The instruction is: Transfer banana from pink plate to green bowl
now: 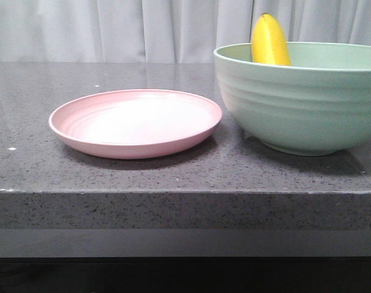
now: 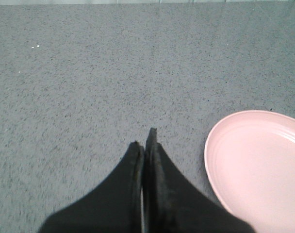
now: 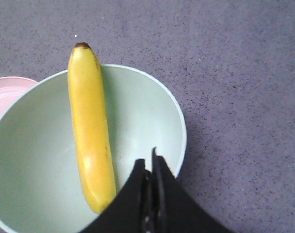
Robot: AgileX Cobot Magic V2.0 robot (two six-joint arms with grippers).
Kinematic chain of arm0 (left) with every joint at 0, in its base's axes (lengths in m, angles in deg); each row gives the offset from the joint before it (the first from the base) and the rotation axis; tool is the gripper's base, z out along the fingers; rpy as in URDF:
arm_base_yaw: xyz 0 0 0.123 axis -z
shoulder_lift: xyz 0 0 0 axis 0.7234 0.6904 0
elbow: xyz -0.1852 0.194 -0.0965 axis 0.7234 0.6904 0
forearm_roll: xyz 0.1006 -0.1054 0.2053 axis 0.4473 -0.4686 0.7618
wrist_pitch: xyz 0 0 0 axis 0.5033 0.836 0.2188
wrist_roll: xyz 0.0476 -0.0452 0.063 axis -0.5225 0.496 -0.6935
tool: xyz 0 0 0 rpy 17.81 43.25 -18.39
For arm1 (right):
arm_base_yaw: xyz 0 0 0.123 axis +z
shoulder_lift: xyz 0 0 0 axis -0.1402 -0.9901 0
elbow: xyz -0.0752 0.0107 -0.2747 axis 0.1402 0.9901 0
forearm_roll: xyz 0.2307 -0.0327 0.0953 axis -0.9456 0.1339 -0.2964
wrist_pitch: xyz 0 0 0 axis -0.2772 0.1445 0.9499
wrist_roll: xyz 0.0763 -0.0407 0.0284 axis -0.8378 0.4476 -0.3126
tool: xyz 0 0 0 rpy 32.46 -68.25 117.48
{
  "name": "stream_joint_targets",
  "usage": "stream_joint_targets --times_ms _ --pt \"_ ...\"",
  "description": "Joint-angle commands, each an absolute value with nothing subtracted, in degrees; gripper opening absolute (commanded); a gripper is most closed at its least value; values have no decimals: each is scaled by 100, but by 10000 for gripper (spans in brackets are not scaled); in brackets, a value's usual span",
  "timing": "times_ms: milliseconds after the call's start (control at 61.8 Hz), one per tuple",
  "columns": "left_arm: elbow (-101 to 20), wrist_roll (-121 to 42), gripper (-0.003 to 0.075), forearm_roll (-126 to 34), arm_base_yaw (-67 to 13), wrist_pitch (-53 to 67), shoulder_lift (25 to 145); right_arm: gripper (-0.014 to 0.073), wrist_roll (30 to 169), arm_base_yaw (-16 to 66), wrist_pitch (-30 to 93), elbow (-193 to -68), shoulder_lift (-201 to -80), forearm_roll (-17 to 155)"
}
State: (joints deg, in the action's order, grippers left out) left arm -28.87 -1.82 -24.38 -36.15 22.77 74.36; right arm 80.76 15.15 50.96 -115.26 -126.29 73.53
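Observation:
The yellow banana (image 1: 270, 41) lies inside the green bowl (image 1: 301, 104) on the right, one end poking above the rim. In the right wrist view the banana (image 3: 89, 131) leans against the bowl's inner wall (image 3: 138, 116), its dark tip over the rim. The pink plate (image 1: 135, 122) sits empty to the bowl's left. My right gripper (image 3: 148, 162) is shut and empty above the bowl, beside the banana. My left gripper (image 2: 144, 141) is shut and empty over bare table, with the plate (image 2: 259, 165) beside it. Neither gripper shows in the front view.
The dark grey speckled table (image 1: 51, 85) ends in a front edge (image 1: 173, 192) close to the plate and bowl. A pale curtain (image 1: 112, 30) hangs behind the table.

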Motion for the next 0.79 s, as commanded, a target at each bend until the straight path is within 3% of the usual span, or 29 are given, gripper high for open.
stream_joint_targets --times_ms 0,372,777 --pt "-2388 -152 -20 -2547 -3633 1381 6779 -59 8124 1499 4248 -11119 -11972 7356" --pt "-566 -152 -20 -2868 -3633 625 4605 -59 8129 1499 3535 -9121 -9668 7356" --pt "-421 -152 -20 -2868 -3633 609 4280 -59 8129 1499 3580 -9008 -9367 7356"
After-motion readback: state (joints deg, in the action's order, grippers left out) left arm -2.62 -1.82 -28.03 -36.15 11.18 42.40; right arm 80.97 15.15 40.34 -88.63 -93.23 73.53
